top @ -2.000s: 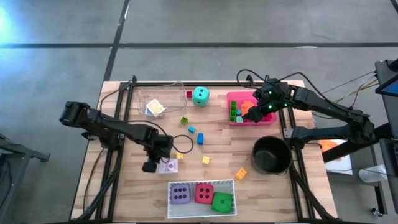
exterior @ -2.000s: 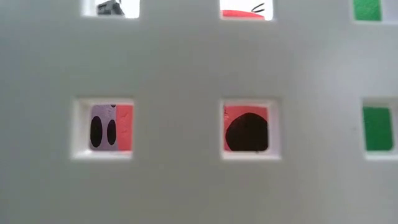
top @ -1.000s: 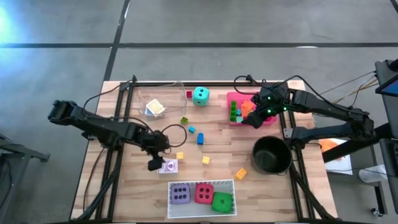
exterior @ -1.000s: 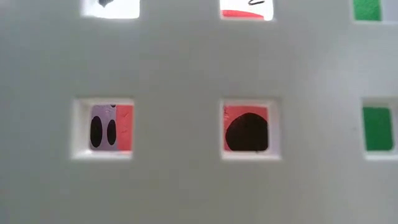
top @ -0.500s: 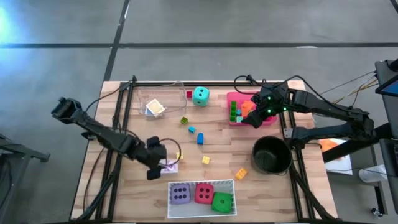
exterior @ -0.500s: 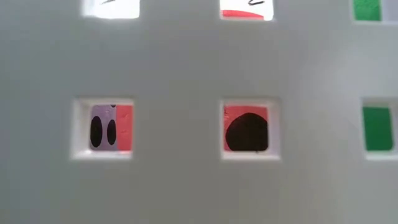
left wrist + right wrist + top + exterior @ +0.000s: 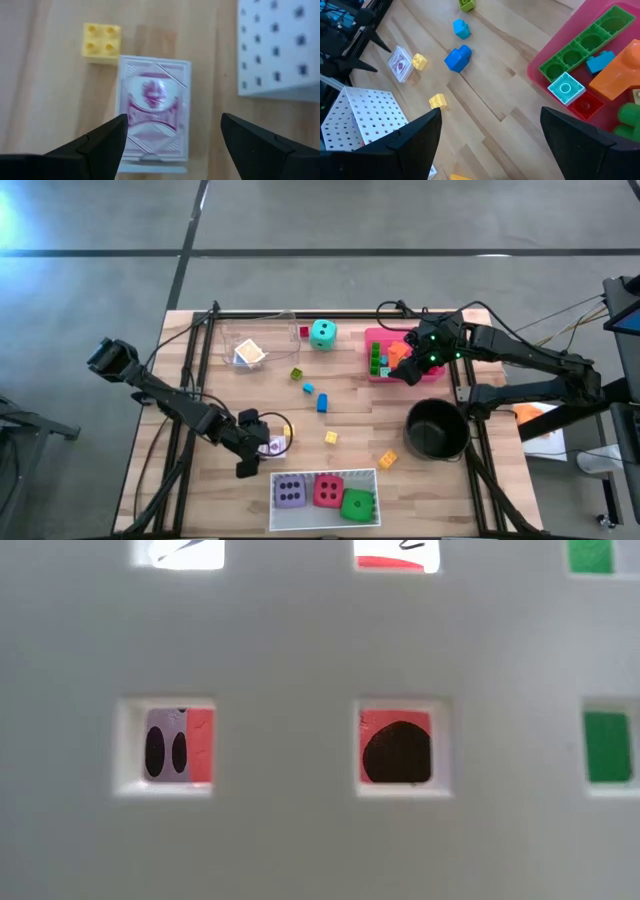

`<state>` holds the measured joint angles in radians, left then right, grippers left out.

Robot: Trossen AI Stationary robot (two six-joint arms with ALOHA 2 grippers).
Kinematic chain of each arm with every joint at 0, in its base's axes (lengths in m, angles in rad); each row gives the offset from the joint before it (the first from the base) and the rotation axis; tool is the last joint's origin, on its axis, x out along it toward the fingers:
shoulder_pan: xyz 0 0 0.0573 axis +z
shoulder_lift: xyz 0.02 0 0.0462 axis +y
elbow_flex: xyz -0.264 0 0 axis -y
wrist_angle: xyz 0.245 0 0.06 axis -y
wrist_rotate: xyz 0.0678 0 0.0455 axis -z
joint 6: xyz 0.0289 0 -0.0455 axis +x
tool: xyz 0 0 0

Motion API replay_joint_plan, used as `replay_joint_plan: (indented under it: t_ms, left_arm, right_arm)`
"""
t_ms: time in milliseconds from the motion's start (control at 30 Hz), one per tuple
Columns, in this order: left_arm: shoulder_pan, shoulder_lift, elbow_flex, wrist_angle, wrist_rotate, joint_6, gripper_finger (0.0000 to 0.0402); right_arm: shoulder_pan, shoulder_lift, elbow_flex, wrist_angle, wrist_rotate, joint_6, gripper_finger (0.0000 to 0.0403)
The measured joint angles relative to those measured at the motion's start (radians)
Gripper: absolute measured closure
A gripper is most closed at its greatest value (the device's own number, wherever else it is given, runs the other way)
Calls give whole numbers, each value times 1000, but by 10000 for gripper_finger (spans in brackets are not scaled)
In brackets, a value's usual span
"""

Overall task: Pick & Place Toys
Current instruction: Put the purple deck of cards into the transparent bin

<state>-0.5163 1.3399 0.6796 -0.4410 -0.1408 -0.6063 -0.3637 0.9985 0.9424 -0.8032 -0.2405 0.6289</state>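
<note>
Pale wooden planks are forming the table beneath both my arms, with grey concrete floor lying beyond its far edge. I am hovering my left gripper just above a small playing card with a pink and purple patterned back, its fingers spread apart on either side of the card and gripping nothing. That card is lying flat on the wood, touching a small yellow plastic block at one corner and sitting near the white perforated tray. Seen from above, the tray is holding three soft dice side by side: purple, red and green. I am holding my right gripper over the pink tray at the table's far right, its fingers parted and empty, with green, orange and teal blocks lying inside the tray. A teal soft die is resting near the far edge, beside a clear tray. Blue blocks and more yellow blocks are lying scattered across the middle, and a black round pot is standing to the right.
</note>
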Motion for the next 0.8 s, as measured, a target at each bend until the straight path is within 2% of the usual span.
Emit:
replay_joint_plan:
  t_ms: [233,533,800]
  left_arm:
    - [1,0,0,-33,-2,-32,82]
    - [2,0,0,10,-17,-96,82]
    - [2,0,0,19,-77,-118,82]
  right_arm:
    - [0,0,0,0,5,0,74]
    - [0,-1,0,0,5,0,74]
    - [0,-1,0,0,5,8,74]
